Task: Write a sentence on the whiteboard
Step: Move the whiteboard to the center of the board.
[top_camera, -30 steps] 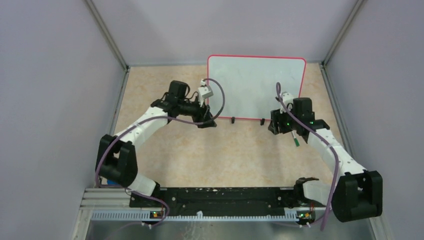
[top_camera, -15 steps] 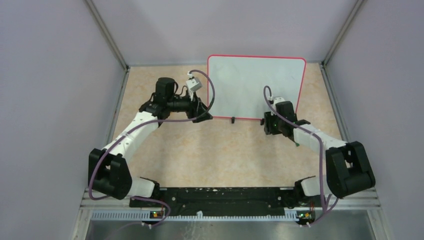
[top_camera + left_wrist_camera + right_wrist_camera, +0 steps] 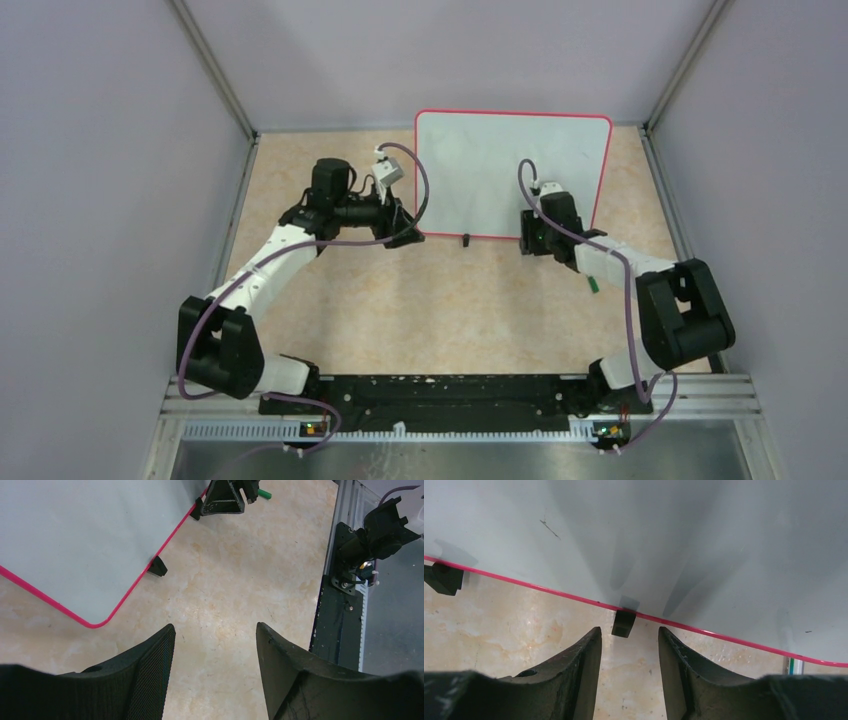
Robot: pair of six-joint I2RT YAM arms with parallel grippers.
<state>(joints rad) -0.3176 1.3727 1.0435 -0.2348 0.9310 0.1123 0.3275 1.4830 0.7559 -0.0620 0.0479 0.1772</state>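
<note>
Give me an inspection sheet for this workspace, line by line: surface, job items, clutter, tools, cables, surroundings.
Surface: beige speckled table, no spills seen.
Job's things: whiteboard at the far side, with a red rim and black feet; no sentence visible on it, only faint specks.
Clutter: none seen; the green-capped marker on the table beside the right arm is for the job.
Grippers: left tool open and empty, by the board's near left corner; right tool open and empty, at the board's near edge, in line with a foot.
Cables: purple cable looped along each arm.
Surroundings: lilac walls on three sides; metal rail at the near edge.
</note>
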